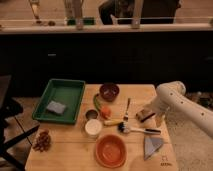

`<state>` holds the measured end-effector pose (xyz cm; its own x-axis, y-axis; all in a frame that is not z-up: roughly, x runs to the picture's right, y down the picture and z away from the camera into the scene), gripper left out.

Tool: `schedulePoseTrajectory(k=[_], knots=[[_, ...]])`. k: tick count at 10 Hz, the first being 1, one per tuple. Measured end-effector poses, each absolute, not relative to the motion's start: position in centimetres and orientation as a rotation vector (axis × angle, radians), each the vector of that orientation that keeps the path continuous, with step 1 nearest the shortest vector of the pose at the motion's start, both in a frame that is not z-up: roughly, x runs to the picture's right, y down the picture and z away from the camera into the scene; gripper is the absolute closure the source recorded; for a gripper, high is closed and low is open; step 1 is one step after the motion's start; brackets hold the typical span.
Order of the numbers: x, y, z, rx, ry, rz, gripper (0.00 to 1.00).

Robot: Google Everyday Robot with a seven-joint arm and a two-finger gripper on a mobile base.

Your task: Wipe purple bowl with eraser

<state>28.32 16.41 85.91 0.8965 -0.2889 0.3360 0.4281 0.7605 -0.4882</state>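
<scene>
The one camera looked down steeply from above the near edge of the table (70, 146), facing the dark counter (100, 55) behind it. It stood far enough back to take in nearly the whole table. The tool (152, 114) sat right of centre, beside the eraser (144, 115).

**White arm (191, 108) bent over the right side of the worktop (70, 150), end effector (152, 114) held low**
The single arm was seen entering from the right edge of the camera view and rising leftward to a rounded joint (170, 92). At that joint it was bent sharply, so that the last link was directed downward and tilted slightly to the left. The end effector was carried at the low end of that link, close above the right-hand part of the worktop and near its right edge. Whether the surface was touched could not be told.
</scene>
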Motion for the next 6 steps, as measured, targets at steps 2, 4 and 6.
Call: schedulePoseTrajectory(k=[2, 4, 6], knots=[[28.0, 15.8, 86.7, -0.588, -0.276, -0.435, 0.20], [28.2, 15.3, 87.5, -0.594, -0.289, -0.456, 0.20], [28.3, 14.5, 88.9, -0.598, -0.297, -0.464, 0.20]])
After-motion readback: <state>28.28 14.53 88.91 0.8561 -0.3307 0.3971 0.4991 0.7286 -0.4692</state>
